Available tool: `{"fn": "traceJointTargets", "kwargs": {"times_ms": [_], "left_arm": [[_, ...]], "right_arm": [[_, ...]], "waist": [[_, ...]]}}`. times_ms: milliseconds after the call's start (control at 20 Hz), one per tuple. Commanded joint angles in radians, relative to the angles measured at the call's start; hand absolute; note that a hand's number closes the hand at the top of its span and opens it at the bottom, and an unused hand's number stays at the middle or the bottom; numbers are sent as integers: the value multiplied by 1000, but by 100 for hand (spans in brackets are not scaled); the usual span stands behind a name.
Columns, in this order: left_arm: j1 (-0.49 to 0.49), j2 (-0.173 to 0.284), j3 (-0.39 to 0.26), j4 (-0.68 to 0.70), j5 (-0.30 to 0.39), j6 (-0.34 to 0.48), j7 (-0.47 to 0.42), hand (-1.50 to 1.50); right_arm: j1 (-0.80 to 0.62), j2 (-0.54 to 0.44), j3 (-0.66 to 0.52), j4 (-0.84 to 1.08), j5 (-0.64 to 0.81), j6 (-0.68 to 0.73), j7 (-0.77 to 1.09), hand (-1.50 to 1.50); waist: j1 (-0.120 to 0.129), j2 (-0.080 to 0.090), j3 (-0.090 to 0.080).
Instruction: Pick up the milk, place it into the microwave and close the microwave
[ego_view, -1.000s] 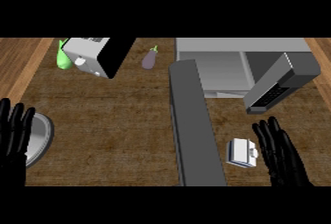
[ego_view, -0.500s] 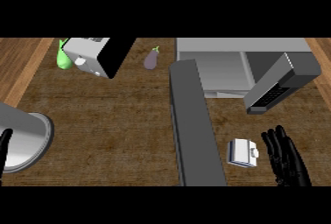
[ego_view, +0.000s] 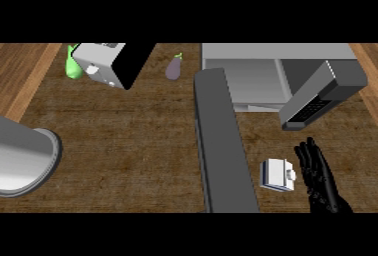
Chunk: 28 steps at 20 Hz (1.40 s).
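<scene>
Small white milk carton (ego_view: 279, 174) lies lower right of frame, just left of the black right hand (ego_view: 320, 177). Open grey microwave (ego_view: 275, 75) sits upper right, its door (ego_view: 322, 95) swung out to the left of the carton. Purple eggplant (ego_view: 173, 67) top centre; grey toaster box (ego_view: 111, 62) upper left; round grey metal pot (ego_view: 26, 160) at left edge.

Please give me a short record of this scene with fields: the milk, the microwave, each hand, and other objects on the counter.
milk: small carton lying on the counter, right of the grey bar, not held
microwave: at the far right, door open
right hand: open, fingers straight, just right of the milk; contact cannot be told
left hand: not in view
other objects: eggplant near the far edge; green vegetable beside a toaster at the far left
task state: milk not yet picked up
</scene>
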Motion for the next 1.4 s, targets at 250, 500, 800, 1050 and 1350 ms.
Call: {"fn": "traceJointTargets", "kwargs": {"times_ms": [250, 500, 800, 1050, 1350], "left_arm": [[44, -43, 14, 5, -3, -67, -16, -150], [44, -52, 11, -19, -1, -63, 5, -150], [62, -16, 145, 30, 115, -149, -43, -150], [84, -52, 127, -113, 123, -106, 54, -150], [112, -53, 152, -58, 119, -181, 12, -150]], "right_arm": [[-3, 15, -97, 221, -40, -33, -138, -150], [-22, 16, -174, 422, -80, -18, -318, -150], [16, -27, -267, 558, -151, 48, -473, -150], [-124, -39, -313, 734, -167, 89, -502, -150], [-254, -63, -377, 933, -173, 108, -589, -150]], "waist": [[-1, 0, 0], [-2, 1, 0], [-2, 0, 0], [1, 1, 0], [6, 0, 0]]}}
